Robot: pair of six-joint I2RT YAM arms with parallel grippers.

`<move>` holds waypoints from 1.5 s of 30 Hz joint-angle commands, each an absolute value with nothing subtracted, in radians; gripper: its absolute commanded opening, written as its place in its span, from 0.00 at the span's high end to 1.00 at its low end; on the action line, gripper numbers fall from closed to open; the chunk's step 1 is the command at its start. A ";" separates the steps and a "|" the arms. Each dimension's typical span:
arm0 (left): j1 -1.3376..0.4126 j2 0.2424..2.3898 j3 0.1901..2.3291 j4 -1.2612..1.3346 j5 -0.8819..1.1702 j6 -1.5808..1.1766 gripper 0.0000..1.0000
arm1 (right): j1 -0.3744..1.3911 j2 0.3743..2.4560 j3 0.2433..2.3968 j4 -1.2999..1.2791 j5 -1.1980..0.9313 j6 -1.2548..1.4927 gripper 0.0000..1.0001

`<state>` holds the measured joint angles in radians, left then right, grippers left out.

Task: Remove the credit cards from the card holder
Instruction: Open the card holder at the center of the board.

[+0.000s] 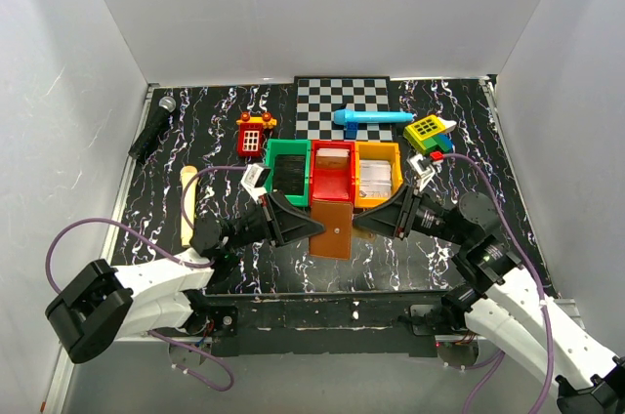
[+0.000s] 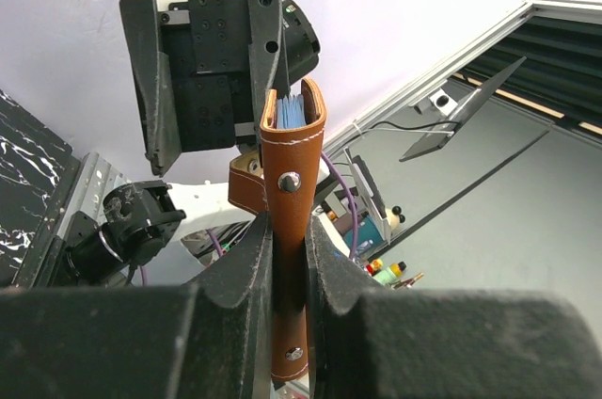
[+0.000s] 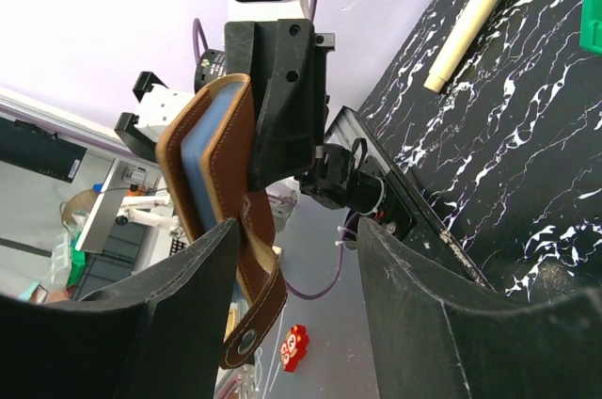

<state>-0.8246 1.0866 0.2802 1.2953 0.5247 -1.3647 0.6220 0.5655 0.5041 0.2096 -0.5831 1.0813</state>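
Left claw [image 2: 288, 230] pinches the flat brown leather card holder [image 2: 292, 173]; the open, empty right claw [image 3: 296, 227] faces it, close alongside.

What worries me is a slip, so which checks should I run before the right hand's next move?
1. Left hand clamped on the card holder: ok, its fingers press both faces.
2. Right hand open: ok, its fingers stand apart.
3. Strap unfastened: ok, it hangs loose.
4. Right hand touching the card holder: cannot tell; the holder sits close by one finger.
5. Cards exposed for grasping: cannot tell; only pale blue layers show between the covers.
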 commanded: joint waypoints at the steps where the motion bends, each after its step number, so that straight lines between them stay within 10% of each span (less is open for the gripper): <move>1: -0.827 1.092 0.337 1.482 0.546 -1.364 1.00 | 0.618 0.581 0.572 0.204 -0.612 1.049 0.40; 45: -0.842 1.118 0.368 1.399 0.522 -1.313 1.00 | 0.618 0.517 0.580 0.147 -0.568 1.009 0.27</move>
